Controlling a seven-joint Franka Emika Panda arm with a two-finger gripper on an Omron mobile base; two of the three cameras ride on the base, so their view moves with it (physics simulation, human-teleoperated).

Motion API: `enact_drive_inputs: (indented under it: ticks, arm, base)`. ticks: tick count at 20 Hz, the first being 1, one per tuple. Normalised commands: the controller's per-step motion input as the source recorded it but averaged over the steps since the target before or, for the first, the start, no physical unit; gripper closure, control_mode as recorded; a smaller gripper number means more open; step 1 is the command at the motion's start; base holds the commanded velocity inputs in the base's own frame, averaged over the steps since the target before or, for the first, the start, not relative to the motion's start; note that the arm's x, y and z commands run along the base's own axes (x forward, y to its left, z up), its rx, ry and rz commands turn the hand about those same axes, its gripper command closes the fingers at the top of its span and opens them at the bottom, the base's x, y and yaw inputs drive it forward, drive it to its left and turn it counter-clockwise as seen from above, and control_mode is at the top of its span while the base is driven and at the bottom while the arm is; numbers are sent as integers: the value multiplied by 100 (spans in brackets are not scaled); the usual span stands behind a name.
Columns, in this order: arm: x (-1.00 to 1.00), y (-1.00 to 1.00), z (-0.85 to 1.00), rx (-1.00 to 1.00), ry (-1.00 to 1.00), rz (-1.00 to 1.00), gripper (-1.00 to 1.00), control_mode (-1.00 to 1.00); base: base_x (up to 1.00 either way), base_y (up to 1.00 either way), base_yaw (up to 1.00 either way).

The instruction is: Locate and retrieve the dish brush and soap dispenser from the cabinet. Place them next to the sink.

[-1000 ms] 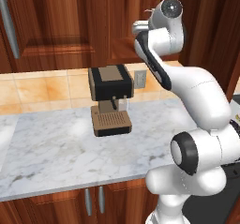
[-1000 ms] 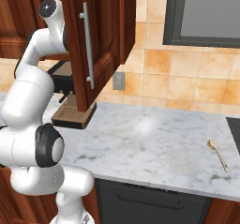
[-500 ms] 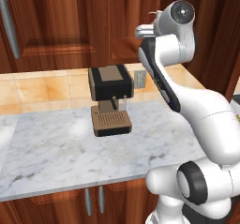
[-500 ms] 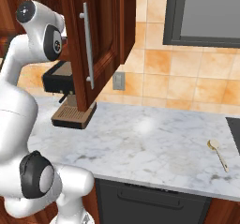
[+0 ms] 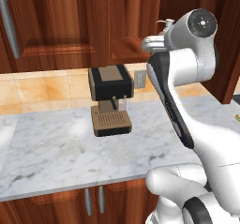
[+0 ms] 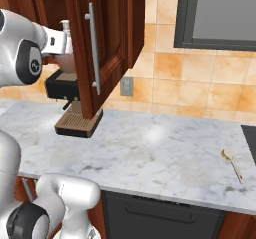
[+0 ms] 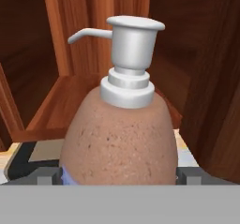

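The soap dispenser (image 7: 119, 138), a rounded brownish bottle with a white pump top (image 7: 131, 45), stands upright between my fingertips (image 7: 47, 176). My gripper (image 7: 118, 177) is shut on its lower body, just in front of the open wall cabinet (image 5: 126, 31). The cabinet's wooden shelf board (image 7: 70, 106) lies behind the bottle and looks bare. In the right base view the bottle (image 6: 65, 62) and its pump top (image 6: 64, 24) peek out left of the open cabinet door (image 6: 105, 43). The dish brush is out of view.
A black and tan coffee machine (image 5: 110, 89) stands on the marble counter (image 5: 56, 148) right below the cabinet. The open door with its metal bar handle (image 6: 92, 48) hangs over the counter. A wooden spoon (image 6: 232, 163) lies at the far right.
The arm has swung its upper joints toward the camera and drawn the hand back from the cabinet, with the soap dispenser held in it.
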Motion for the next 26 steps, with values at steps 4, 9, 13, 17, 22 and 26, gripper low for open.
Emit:
enact_drive_inputs:
  ticks: [4, 9, 13, 17, 22, 26]
  arm:
    - [-98, 7, 0, 0, 2, 0, 100, -100]
    - [-96, 10, -7, -1, 0, 0, 100, -100]
    - [-100, 2, -21, -3, 0, 3, 100, -100]
    - [-100, 0, -18, -2, 0, 4, 100, -100]
    - [-100, 0, -14, -1, -1, 3, 100, -100]
    - [-100, -9, -12, -1, 0, 5, 100, -100]
  base:
    - [0, 0, 0]
    - [0, 0, 0]
    - [0, 0, 0]
    - [0, 0, 0]
    - [0, 0, 0]
    - [0, 0, 0]
